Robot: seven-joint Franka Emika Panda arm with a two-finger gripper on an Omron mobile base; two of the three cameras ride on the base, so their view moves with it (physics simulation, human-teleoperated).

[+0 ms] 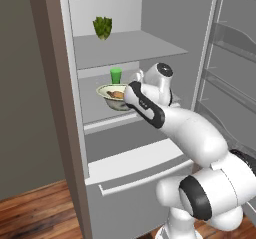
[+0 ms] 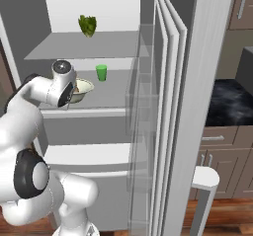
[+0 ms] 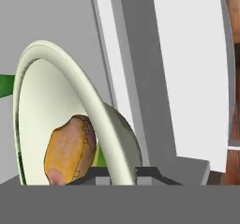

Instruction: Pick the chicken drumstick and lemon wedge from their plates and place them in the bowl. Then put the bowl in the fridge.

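Note:
My gripper is shut on the rim of the pale cream-green bowl, one finger inside and one outside. In the bowl lies the golden-brown chicken drumstick, with a sliver of the yellow-green lemon wedge beside it. The bowl is inside the open fridge, over the front of the middle shelf. Whether it rests on the shelf I cannot tell. From the right, the hand covers part of the bowl. The plates are out of view.
A small green cup stands on the same shelf just behind the bowl. A leafy green vegetable sits on the upper shelf. The fridge door with its racks stands open to the right. The lower drawer juts out below.

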